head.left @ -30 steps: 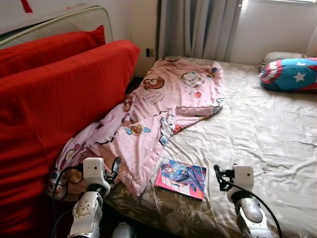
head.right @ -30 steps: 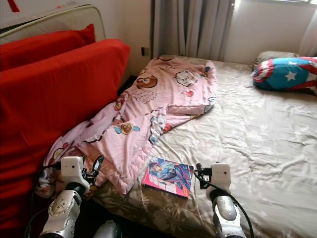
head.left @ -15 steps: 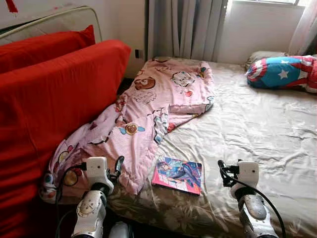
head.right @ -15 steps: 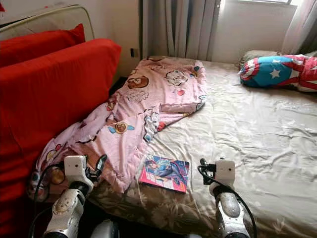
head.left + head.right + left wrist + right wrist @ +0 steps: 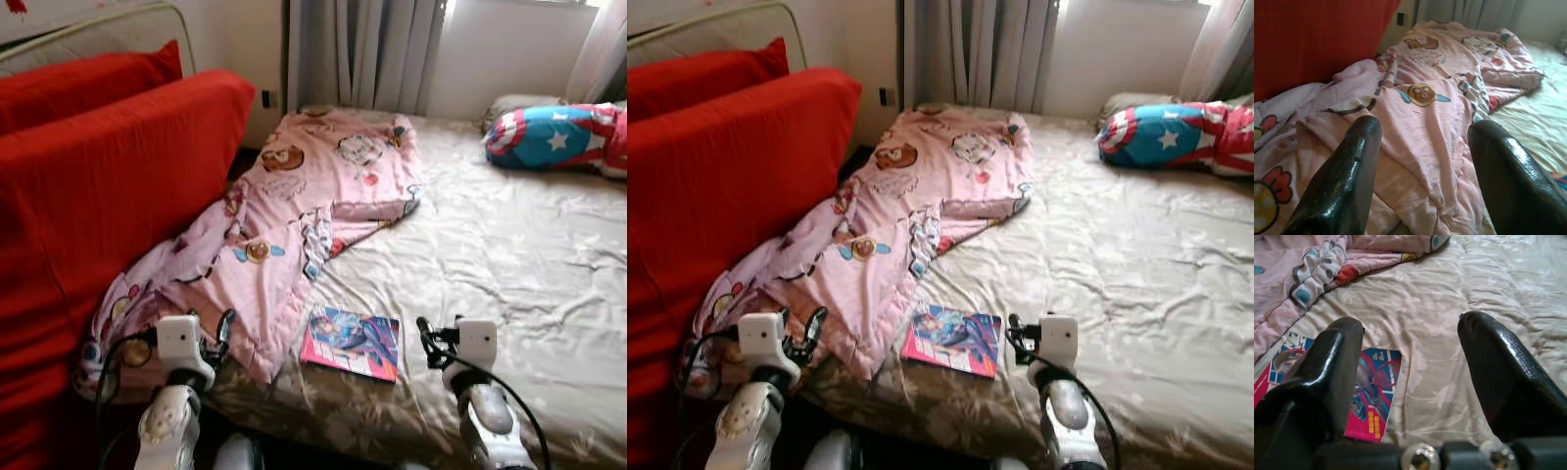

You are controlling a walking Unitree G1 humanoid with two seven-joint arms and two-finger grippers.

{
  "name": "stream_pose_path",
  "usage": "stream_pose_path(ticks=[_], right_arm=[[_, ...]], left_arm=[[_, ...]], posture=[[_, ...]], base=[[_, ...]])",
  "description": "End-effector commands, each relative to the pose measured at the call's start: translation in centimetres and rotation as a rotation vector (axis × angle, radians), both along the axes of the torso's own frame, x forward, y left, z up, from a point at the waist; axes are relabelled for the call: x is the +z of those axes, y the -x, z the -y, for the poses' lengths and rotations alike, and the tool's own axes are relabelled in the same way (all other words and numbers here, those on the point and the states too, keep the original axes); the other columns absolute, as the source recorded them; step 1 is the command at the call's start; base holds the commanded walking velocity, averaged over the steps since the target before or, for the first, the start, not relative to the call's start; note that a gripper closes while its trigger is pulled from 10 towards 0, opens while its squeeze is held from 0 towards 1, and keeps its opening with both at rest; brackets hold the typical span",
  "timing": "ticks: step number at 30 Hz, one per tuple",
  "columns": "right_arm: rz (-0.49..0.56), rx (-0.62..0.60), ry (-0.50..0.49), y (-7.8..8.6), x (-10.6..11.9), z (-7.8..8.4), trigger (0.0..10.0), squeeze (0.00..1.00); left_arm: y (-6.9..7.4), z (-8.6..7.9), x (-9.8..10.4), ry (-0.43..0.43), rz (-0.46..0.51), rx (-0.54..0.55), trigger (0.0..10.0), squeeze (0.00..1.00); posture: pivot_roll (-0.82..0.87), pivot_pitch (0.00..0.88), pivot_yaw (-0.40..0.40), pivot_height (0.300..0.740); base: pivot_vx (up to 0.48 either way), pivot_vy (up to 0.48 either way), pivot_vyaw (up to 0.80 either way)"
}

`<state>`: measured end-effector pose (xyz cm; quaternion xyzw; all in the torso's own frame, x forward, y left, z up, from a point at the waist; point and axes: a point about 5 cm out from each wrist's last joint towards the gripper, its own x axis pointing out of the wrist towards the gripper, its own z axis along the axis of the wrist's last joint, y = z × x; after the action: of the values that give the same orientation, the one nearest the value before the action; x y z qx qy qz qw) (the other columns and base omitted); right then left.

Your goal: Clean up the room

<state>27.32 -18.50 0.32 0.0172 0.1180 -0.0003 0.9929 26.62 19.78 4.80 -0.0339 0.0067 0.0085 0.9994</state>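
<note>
A pink cartoon-print blanket [image 5: 294, 215] lies crumpled along the bed's left side and hangs over its near corner. A colourful magazine [image 5: 353, 343] lies flat on the beige sheet near the bed's front edge, beside the blanket's hem. My left gripper [image 5: 223, 333] stands open just above the blanket's lower fold; the blanket [image 5: 1425, 117] spreads out beyond its fingers [image 5: 1347, 181]. My right gripper [image 5: 426, 343] stands open just right of the magazine, low over the sheet. Between its fingers [image 5: 1503, 377] the magazine's corner [image 5: 1371, 396] is seen. Neither gripper holds anything.
A big red mattress or cushion [image 5: 108, 196] leans upright along the bed's left side, leaving a narrow gap. A star-patterned red, white and blue pillow [image 5: 558, 137] lies at the bed's far right. Grey curtains [image 5: 362, 54] hang behind. The beige sheet [image 5: 509, 245] is rumpled.
The whole scene has shifted slightly, so the camera has moved. Both grippers stay open at about the same places by the blanket and the magazine. Nothing was taken hold of.
</note>
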Motion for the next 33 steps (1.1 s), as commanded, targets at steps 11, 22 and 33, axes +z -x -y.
stream_pose_path(ticks=[11,22,33], right_arm=[[0.016,0.006,0.003,0.0,0.2,-0.2,10.0,0.0],[0.006,0.037,0.001,-0.1,0.2,-0.7,10.0,0.0],[0.009,0.084,0.018,-0.1,0.3,-1.1,10.0,0.0]], left_arm=[[0.9,0.2,0.0,-0.003,-0.04,-0.02,10.0,0.0],[1.0,0.3,0.1,0.004,-0.05,-0.029,10.0,0.0],[0.4,0.6,0.5,0.023,-0.049,-0.045,10.0,0.0]], posture=[[-0.01,0.028,-0.017,0.612],[0.01,0.019,-0.019,0.612],[0.0,0.019,-0.018,0.612]], base=[[0.0,0.0,0.0],[0.0,0.0,0.0],[0.0,0.0,0.15]])
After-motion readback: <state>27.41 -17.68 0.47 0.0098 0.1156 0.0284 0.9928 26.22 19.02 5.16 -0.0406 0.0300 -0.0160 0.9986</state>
